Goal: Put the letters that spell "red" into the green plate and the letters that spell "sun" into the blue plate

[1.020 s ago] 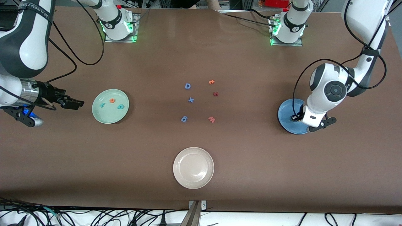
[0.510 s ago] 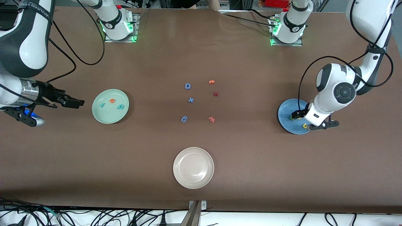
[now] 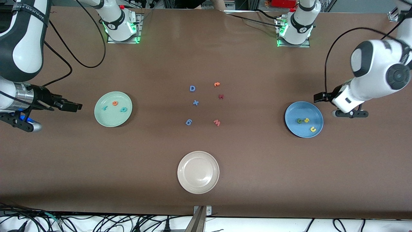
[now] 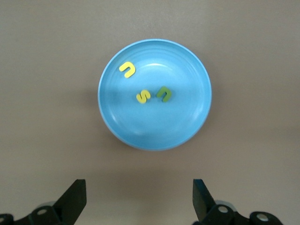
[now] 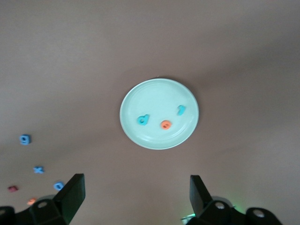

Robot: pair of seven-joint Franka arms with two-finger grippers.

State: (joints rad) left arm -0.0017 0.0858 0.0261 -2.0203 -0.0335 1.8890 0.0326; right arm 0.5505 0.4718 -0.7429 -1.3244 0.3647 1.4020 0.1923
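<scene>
A brown table seen from above, with two white robot arms and three plates.

The left gripper (image 3: 319,97) hangs in the air, empty, its two fingers spread wide apart, just off the rim of the blue plate (image 3: 291,112) on the side toward the robot bases. In the left wrist view the plate lies straight ahead of the open fingers, a little way out from them. On it rest the letters that spell "sun": a yellow "u" (image 4: 127,69), a yellow "s" (image 4: 143,96) and a dark-green "n" (image 4: 164,93), the last two close together near the plate's middle, the "u" apart near the rim.

The right gripper (image 3: 73,106) waits, empty, its fingers also wide apart, pointing at the green plate (image 3: 103,121) from the right arm's end of the table, near it but not touching. On that plate lie a teal "d" (image 5: 143,119), an orange "e" (image 5: 165,124) and a teal "r" (image 5: 180,110), spaced apart.

Both words look to be in place, so no letter seems left to fetch.

Well away from both grippers, mid-table between the two plates, sit the leftover letters: a blue "D" (image 3: 192,88), a blue "x" (image 3: 195,102), a blue "g" shape (image 3: 189,121), an orange letter (image 3: 217,84), a dark-red letter (image 3: 221,96) and a pink "W" (image 3: 217,122). A cream-white plate (image 3: 185,161) sits bare near the camera.

Partly legible lettering runs along a band on the right arm; I cannot read it with confidence.
</scene>
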